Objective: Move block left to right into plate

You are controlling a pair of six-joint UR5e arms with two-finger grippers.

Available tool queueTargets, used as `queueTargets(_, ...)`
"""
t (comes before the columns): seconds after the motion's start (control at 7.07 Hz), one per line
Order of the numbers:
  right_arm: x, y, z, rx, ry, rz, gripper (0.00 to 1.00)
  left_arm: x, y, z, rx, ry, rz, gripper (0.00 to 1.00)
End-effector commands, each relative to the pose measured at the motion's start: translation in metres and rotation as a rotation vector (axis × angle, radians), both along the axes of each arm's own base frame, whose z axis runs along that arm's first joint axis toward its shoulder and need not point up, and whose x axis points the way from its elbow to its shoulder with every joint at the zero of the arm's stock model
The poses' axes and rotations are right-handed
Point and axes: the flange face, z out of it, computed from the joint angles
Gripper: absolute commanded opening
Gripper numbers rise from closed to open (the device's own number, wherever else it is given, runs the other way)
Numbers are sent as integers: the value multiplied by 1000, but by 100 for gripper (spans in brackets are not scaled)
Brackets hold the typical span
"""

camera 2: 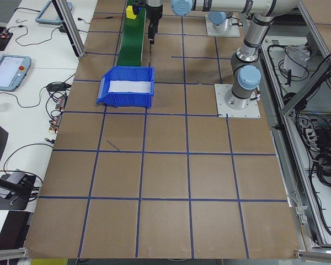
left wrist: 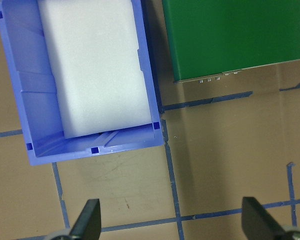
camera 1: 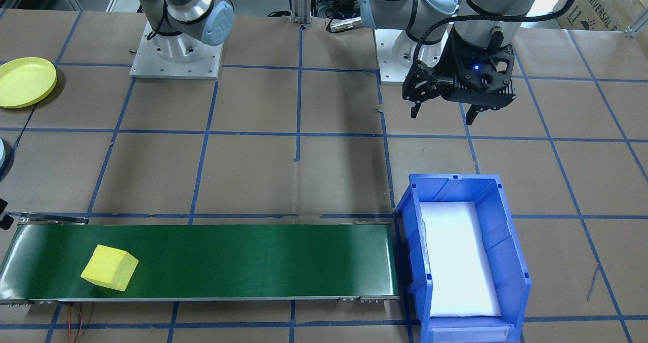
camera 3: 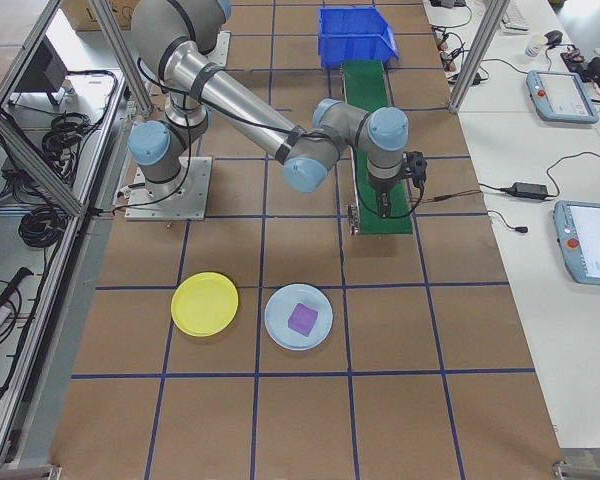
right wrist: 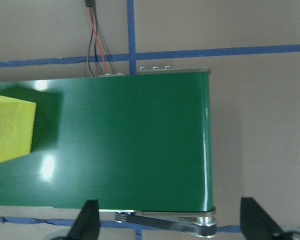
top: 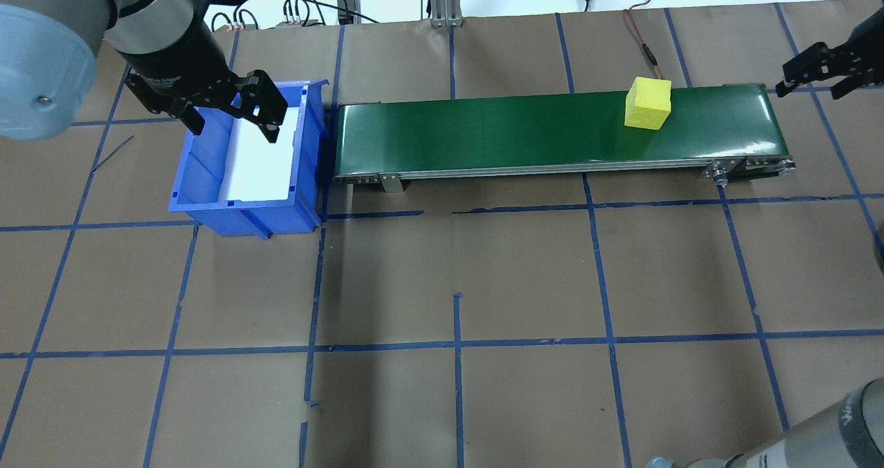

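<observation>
Seen from behind the robot, the brown paper-covered counter [top: 456, 268] is crossed by a grid of blue tape lines.

At the far left, around ten o'clock, the left claw [top: 235, 119] hangs above a blue bin [top: 200, 192]. Its two fingers are spread wide apart and hold nothing. The bin has a white pad [top: 259, 154] lying flat on its floor. From the left wrist camera, the bin sits up at eleven o'clock, with bare counter directly below the spread fingers.

Just to the right of the bin, a long green conveyor belt [top: 518, 133] runs across the far half of the counter. Its left end is just beside the bin's wall.

Toward the belt's right end, around one o'clock, a yellow block [top: 648, 103] rests on the green surface, close to the far edge. Nothing touches it.

Past the belt's right end, at two o'clock, the right claw [top: 825, 81] hovers in the air, its fingers wide open and empty. From its wrist camera the block shows at nine o'clock, to one side of the open fingers.

The yellow plate [camera 3: 205, 303] shows in the view from the robot's right end. It lies flat on the counter, well apart from the belt. Just beside it sits a pale blue plate [camera 3: 298, 316] carrying a small purple block [camera 3: 302, 319].
</observation>
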Motion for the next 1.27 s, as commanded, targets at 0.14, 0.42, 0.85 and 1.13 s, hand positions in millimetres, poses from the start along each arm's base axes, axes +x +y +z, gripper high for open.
queueTargets(0.14,19,-24,-18,-34,-142,-175,100,0,-1,-6,13,5,2,100)
queueTargets(0.42,43,-31,-21,-19,-158,-219,100,-1,0,-6,14,4,5,100)
queueTargets(0.85,54,-43,-41,-31,-154,-200,100,4,-1,-17,33,-1,4,100)
queueTargets(1.13,56,-49,-55,-25,-157,-203,100,4,-1,-22,44,1,7,100)
